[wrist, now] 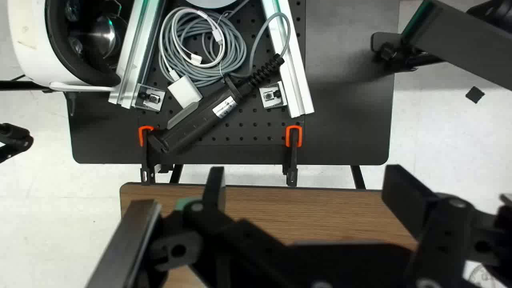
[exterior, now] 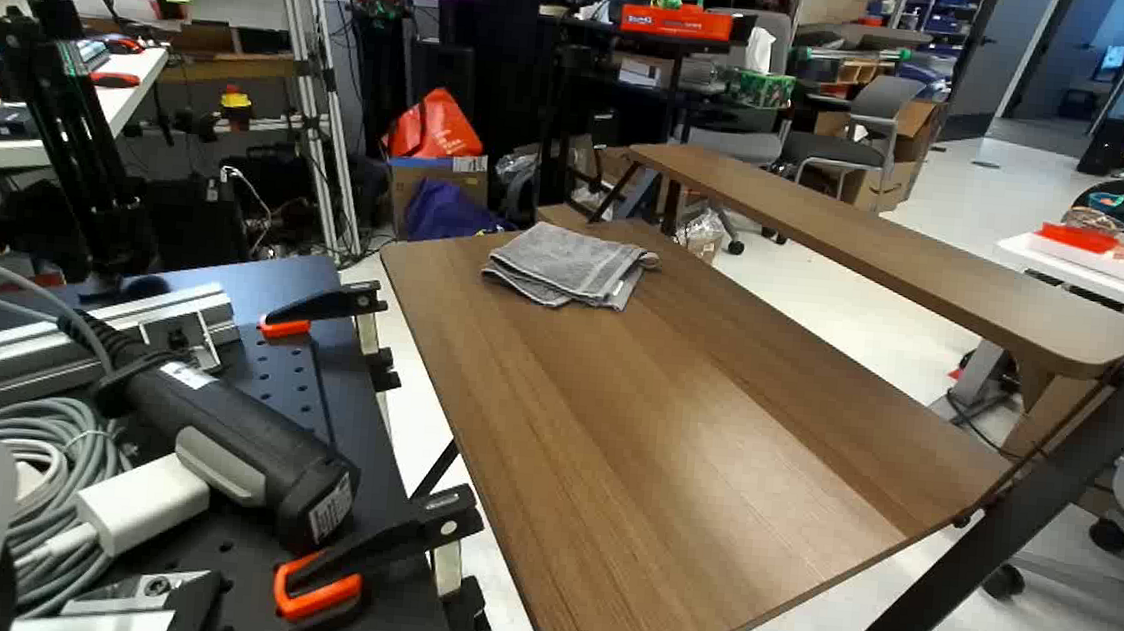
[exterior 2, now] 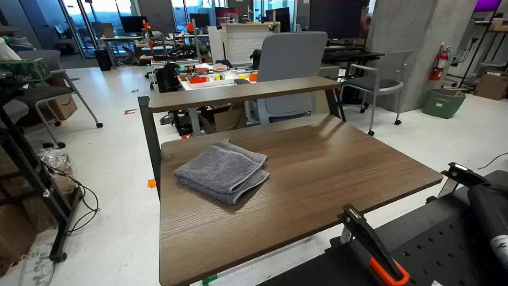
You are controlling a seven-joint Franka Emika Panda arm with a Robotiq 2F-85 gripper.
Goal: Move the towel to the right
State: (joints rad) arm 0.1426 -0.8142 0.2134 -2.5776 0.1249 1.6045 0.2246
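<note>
The towel [exterior: 566, 261] is a small grey folded cloth lying flat on the brown wooden tabletop [exterior: 672, 445]. In an exterior view it lies near the far end of the tabletop. The towel [exterior 2: 220, 171] also shows in an exterior view on the left part of the tabletop [exterior 2: 337, 171], with its layers slightly offset. My gripper [wrist: 306, 176] shows only in the wrist view, with its fingers wide apart and nothing between them. Part of the wooden tabletop [wrist: 288, 212] lies below it. The towel does not show in the wrist view.
A raised wooden shelf [exterior: 879, 240] runs along one long side of the tabletop, on dark metal supports [exterior 2: 150, 139]. Beside the opposite side stands a black perforated table [wrist: 344, 120] with orange-tipped clamps [wrist: 294, 138], coiled cable [wrist: 204, 52], a black handheld device [wrist: 200, 118] and metal rails [wrist: 290, 72].
</note>
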